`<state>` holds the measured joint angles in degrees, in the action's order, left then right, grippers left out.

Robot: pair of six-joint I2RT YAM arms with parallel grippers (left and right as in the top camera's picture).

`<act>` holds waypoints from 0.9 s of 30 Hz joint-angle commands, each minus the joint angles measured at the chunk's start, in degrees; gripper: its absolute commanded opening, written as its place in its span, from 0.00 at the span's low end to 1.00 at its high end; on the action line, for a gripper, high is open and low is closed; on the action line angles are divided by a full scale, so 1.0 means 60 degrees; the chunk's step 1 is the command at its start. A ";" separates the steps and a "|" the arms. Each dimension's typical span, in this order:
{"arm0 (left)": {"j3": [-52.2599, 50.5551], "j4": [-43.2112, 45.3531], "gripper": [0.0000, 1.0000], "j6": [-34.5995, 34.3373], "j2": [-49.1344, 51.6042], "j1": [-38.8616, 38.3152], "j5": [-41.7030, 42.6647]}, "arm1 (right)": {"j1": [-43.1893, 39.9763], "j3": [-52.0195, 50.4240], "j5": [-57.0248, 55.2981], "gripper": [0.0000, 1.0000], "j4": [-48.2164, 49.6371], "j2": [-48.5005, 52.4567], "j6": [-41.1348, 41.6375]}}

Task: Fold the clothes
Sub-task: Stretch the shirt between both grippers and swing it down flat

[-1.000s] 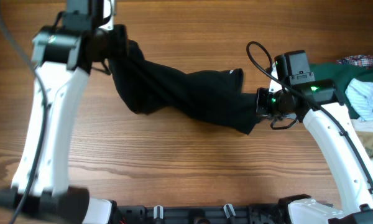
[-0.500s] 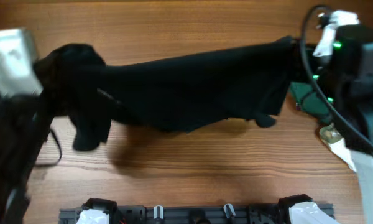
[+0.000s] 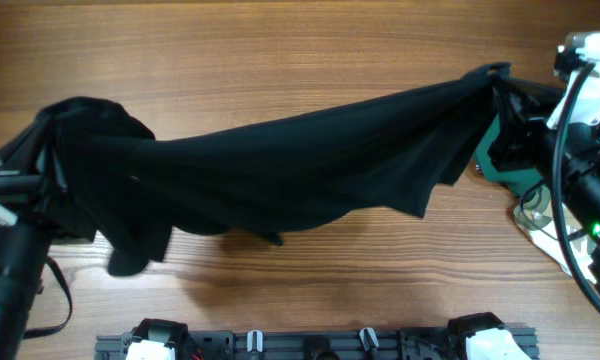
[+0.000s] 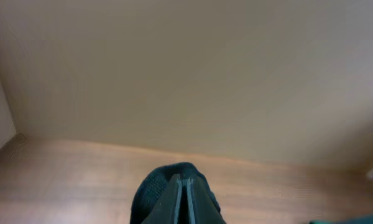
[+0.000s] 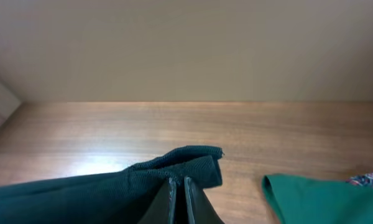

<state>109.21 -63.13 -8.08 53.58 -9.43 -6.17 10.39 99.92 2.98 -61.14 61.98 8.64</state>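
The left claw (image 4: 181,183) and right claw (image 5: 179,183) are each pinching an end of the black shirt (image 3: 300,165), holding it stretched above the desk (image 3: 280,40) from left edge to right edge, likely to lay it flat for folding.

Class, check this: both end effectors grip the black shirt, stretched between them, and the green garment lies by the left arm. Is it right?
No. The overhead view shows the green garment by the right arm, not the left. Left end effector and right end effector do grip the black shirt.
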 commanded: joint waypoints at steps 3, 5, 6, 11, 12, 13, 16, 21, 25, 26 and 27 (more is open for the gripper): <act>0.0987 0.0423 0.04 0.0062 -0.0084 -0.0018 -0.0153 | -0.0022 0.0208 0.0922 0.05 0.0022 -0.0288 -0.1843; 0.1115 0.0390 0.04 0.0058 -0.0084 -0.0018 -0.0084 | -0.0022 0.0208 0.2069 0.04 0.0135 -0.0306 -0.3166; 0.1115 0.0350 0.04 0.0058 -0.0084 -0.0018 -0.0084 | -0.0022 0.0208 0.2794 0.04 0.0193 -0.0306 -0.3643; 0.1115 -0.0157 0.04 0.0058 0.0138 -0.0018 -0.0091 | -0.0022 0.0208 0.1096 0.04 0.0444 -0.0233 -0.2218; 0.1115 -0.0284 0.04 0.0062 0.0204 -0.0018 -0.0091 | -0.0022 0.0208 0.2065 0.04 0.0291 -0.0233 -0.3242; 0.1115 -0.0390 0.04 0.0066 0.0270 -0.0018 -0.0095 | -0.0022 0.0208 0.1588 0.04 0.0379 -0.0233 -0.2579; 0.1115 -0.0663 0.04 0.0069 0.0419 -0.0018 -0.0098 | -0.0022 0.0208 -0.1253 0.04 0.0055 -0.0226 -0.0382; 0.1115 -0.0772 0.04 0.0062 0.0568 -0.0015 -0.0426 | -0.0022 0.0208 -0.0590 0.04 -0.0809 -0.0244 -0.0029; 0.1115 -0.0554 0.04 0.0284 0.0721 -0.0018 -0.0521 | -0.0022 0.0208 0.0736 0.04 -0.1224 -0.0240 -0.0721; 0.1115 -0.0521 0.04 0.0310 0.0776 -0.0015 -0.0525 | -0.0022 0.0204 0.0718 0.04 -0.1308 -0.0240 -0.0692; 0.1115 -0.0510 0.04 0.0313 0.0845 -0.0015 -0.0525 | -0.0022 0.0204 0.0634 0.04 -0.1370 -0.0240 -0.0681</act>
<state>115.13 -67.46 -7.68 57.52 -9.43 -7.68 10.39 100.03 4.21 -68.75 60.88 5.13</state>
